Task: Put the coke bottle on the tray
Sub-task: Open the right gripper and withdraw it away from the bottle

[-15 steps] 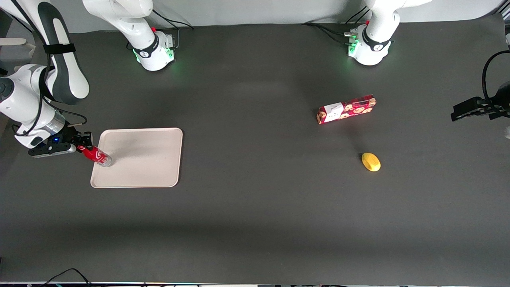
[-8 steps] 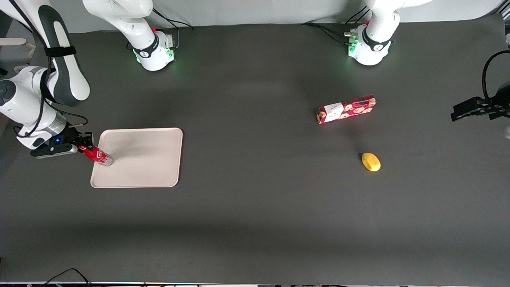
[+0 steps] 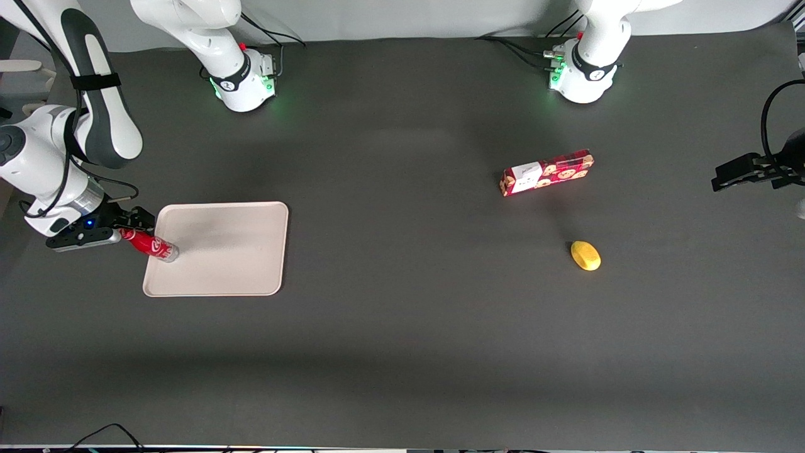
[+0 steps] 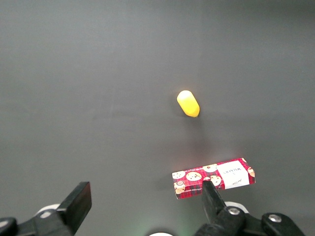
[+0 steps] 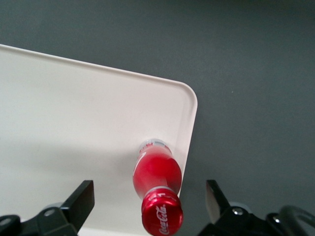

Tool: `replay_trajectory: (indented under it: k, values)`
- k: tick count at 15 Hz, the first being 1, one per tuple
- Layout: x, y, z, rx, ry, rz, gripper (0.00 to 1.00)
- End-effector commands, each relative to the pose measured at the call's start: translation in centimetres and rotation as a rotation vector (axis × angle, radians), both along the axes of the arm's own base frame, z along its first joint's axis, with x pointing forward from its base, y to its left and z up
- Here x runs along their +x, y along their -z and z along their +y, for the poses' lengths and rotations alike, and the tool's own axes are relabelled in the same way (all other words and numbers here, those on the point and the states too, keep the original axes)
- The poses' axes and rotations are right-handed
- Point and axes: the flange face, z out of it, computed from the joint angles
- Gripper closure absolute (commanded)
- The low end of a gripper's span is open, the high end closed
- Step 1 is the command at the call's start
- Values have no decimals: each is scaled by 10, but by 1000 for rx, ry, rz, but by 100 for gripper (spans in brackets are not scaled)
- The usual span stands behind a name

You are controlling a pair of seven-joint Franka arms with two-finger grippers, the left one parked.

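Dark surface (image 3: 402, 327) from the front: coke bottle (image 3: 151, 245) stands just inside the tray (image 3: 220, 248) rim, my jaws (image 3: 133, 224) at its cap. At my wrist, jaws (image 5: 150, 201) spread wide, holding nothing; brushing the cap could tip the bottle (image 5: 157, 184) off the tray (image 5: 74, 123).

Bottle (image 3: 149, 245): small, slim, red, white Coca-Cola script on the red cap, clear silvery base. Standing on the tray (image 3: 233, 251) with its base (image 5: 153, 146) on the tray floor, just inside the rim, close to a rounded corner at the working arm's end. Body appears upright, cap end up. Tray: large, flat, beige, rectangular, rounded corners, low raised rim; lies flat on the dark table.
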Motion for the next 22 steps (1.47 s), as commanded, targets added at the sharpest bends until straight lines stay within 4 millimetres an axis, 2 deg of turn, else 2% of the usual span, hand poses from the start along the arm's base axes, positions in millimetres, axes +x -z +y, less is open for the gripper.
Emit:
replay_trajectory:
  k: [1, 2, 5, 8, 13, 16, 20, 22]
  values:
    - [6, -38, 17, 26, 24, -59, 0]
    - [7, -52, 20, 30, 23, -55, 0]
    - [35, -119, 42, 48, 50, -4, 0]
    - [53, -176, 74, 58, 85, 16, 0]
    - [48, -268, 112, 65, 129, 88, 0]
    - [35, -299, 122, 92, 171, 132, 0]
    - [24, -315, 136, 109, 214, 136, 0]
    - [24, -316, 137, 116, 236, 134, 0]
